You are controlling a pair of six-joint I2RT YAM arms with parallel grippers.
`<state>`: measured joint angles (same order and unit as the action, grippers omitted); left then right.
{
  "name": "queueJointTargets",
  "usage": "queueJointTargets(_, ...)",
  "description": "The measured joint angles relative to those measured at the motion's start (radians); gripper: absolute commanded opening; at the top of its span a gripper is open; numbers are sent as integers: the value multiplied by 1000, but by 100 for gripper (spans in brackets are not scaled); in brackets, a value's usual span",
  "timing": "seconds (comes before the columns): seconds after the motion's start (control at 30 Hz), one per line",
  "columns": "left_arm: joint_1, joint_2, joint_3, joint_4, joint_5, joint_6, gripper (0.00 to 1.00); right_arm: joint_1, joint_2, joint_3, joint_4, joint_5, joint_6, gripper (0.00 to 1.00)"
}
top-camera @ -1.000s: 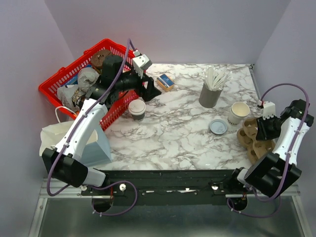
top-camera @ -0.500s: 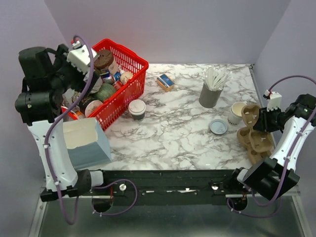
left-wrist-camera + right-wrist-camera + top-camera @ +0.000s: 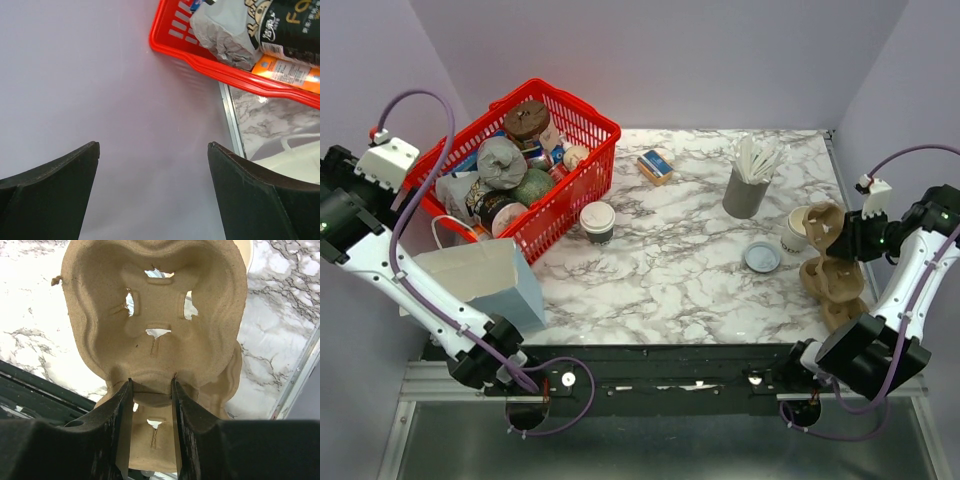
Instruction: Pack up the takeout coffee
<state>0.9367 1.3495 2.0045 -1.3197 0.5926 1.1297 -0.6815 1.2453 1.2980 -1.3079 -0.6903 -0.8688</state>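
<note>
Marble table (image 3: 690,270) first: right tool (image 3: 150,390) pinches a carrier (image 3: 155,305) by its middle bridge above the stack (image 3: 845,295) and should, I judge, lay it flat toward the coffee (image 3: 597,221) standing beside the basket (image 3: 603,122), while the left tool (image 3: 152,150) gapes empty off the table.

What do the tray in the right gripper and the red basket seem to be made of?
The tray in the right gripper: moulded paper pulp, it seems; a matt tan surface, fibrous, with rough edges at the slots. The red basket: probably plastic; glossy, even red, with thin lattice walls.
</note>
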Motion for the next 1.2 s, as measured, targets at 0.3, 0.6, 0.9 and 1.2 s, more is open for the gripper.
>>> queueJointTargets(0.3,0,-169,-319,-23,-12,186,87,40,19,36,-23,-5,1,1)
queueJointTargets(0.6,-63,-159,-426,-22,-59,221,85,85,34,57,-26,-4,5,1)
queueJointTargets(0.9,-120,-168,-492,-21,-129,235,71,92,40,57,-26,-5,5,1)
queueJointTargets(1.2,-219,-185,-595,-14,-173,219,50,100,40,57,-26,-5,5,1)
